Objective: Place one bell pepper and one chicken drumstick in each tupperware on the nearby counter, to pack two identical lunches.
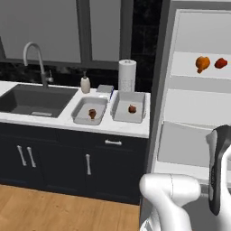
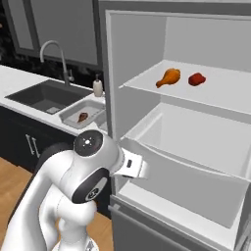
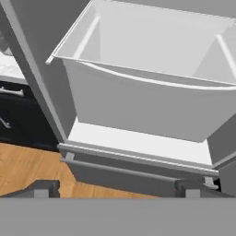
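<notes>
On the upper fridge shelf lie a bright orange chicken drumstick (image 1: 202, 63) (image 2: 168, 77) and a red bell pepper (image 1: 220, 63) (image 2: 196, 79) side by side. Two grey tupperware tubs stand on the white counter (image 1: 131, 128). The left tub (image 1: 79, 118) (image 2: 68, 116) holds a dark drumstick (image 1: 92, 113) (image 2: 83, 117); the right tub (image 1: 118, 115) holds a darker pepper (image 1: 132, 108). My gripper (image 3: 117, 190) is open and empty, low in front of the open fridge, facing its drawer and far below the shelf food.
A pale fridge drawer (image 3: 138, 69) (image 2: 196, 147) sits pushed in below the shelf. On the counter are a dark sink (image 1: 36, 99) with faucet (image 1: 34, 52), a soap bottle (image 1: 85, 84) and a paper towel roll (image 1: 127, 75). Wood floor (image 3: 27, 166) lies below.
</notes>
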Motion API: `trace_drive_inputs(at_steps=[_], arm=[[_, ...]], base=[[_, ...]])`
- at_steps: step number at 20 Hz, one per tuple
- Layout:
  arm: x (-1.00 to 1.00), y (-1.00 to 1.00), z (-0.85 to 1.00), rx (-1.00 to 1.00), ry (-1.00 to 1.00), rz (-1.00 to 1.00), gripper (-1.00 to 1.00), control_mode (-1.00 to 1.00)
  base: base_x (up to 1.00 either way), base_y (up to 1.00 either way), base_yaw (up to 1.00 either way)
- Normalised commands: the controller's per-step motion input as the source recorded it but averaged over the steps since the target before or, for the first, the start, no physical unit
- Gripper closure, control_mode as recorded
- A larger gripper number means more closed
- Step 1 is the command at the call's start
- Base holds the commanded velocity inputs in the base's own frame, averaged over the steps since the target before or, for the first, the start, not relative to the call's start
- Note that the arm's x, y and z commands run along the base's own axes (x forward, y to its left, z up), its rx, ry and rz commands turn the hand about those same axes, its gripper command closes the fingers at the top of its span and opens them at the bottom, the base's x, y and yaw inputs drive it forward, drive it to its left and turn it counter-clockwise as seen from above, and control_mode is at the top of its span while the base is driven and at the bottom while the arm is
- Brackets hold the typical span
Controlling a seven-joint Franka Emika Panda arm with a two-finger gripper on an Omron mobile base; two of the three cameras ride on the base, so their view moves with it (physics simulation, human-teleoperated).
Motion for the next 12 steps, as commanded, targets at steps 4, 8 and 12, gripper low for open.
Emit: trace_drive_inputs(at_steps=[4, 8, 12], arm=[[0.0, 0.0, 0.0, 0.0, 0.0, 0.0, -1.0, 1.0], [0.0, 0.0, 0.0, 0.0, 0.0, 0.0, -1.0, 1.0], [0.0, 0.0, 0.0, 0.0, 0.0, 0.0, -1.0, 1.0]], base=[[0.35, -0.53, 0.03], [0.25, -0.63, -0.29], [0.45, -0.14, -0.23]])
